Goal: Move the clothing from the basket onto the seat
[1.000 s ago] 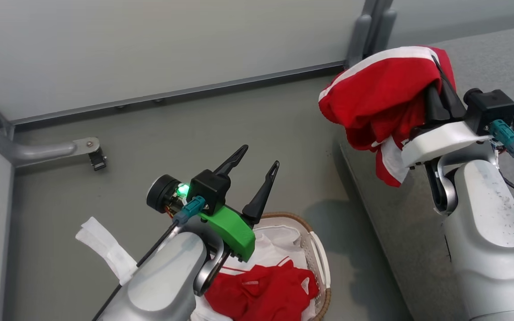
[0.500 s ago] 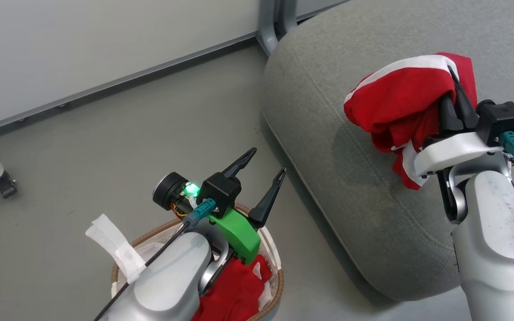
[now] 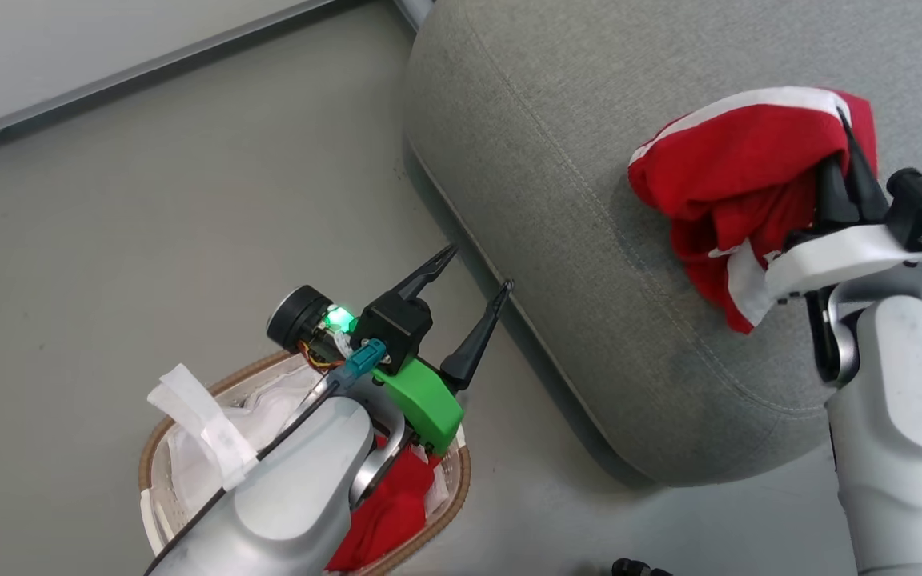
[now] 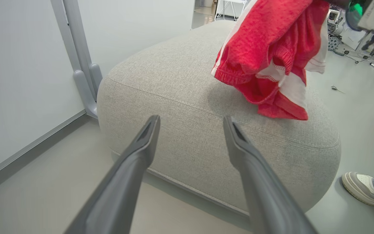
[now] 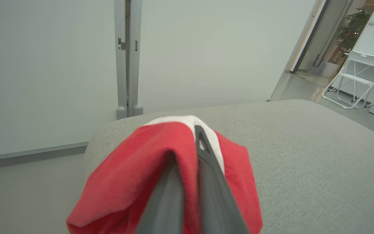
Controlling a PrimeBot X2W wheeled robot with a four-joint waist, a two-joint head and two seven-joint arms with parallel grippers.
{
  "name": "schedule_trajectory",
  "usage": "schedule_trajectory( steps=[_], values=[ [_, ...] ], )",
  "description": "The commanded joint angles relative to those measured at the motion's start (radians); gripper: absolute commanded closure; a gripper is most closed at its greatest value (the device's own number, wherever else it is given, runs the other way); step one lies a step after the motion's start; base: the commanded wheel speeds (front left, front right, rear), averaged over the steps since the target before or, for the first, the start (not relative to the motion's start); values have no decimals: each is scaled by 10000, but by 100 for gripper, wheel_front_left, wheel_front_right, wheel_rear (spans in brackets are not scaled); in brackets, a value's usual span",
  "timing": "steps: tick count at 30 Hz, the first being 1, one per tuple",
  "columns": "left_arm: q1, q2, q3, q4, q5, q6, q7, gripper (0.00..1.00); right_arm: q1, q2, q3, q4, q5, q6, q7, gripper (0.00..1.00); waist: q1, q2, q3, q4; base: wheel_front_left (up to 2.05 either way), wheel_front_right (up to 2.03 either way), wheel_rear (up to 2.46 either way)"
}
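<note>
Your left pincer is wide open and holds nothing. It is up over the basket on the floor. One red shirt lies in that basket. To the right is the big grey sofa. Your right pincer is squeezed shut on the other red shirt, which hangs over the sofa, close to its top. I think you are on the carrying step. Next, lower that shirt onto the sofa and let go. Then reach for the one in the basket.
</note>
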Motion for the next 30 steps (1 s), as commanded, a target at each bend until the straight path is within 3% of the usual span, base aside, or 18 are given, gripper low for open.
schedule_trajectory(
  steps=[1,5,16,20,24,30],
  values=[
    [-159,117,25,-59,106,23,-1,0,-418,-9,-113,-47,-169,-10,-24,100,0,120,475,481,0,0,0],
    [-242,56,70,-191,152,45,0,0,-1330,-134,-466,132,-259,-12,-24,100,0,120,890,1014,0,0,0],
    [-874,-29,-88,-935,598,96,5,0,-5265,-3029,-1660,1273,-1077,-12,-24,100,0,120,2686,2426,0,0,0],
    [-1173,18,-88,-1266,728,189,16,0,-6507,-3765,-2303,2030,-1629,-12,-1,100,0,120,3393,2848,0,0,0],
    [-1427,-46,-76,-1572,637,148,56,0,-7234,-4229,-2914,2776,-2298,-12,77,100,0,120,4018,3288,0,0,0],
    [-1580,63,-81,-1804,719,235,71,0,-7356,-4221,-3615,3648,-3229,-12,10,100,0,120,4643,3621,0,0,0]
  ],
)
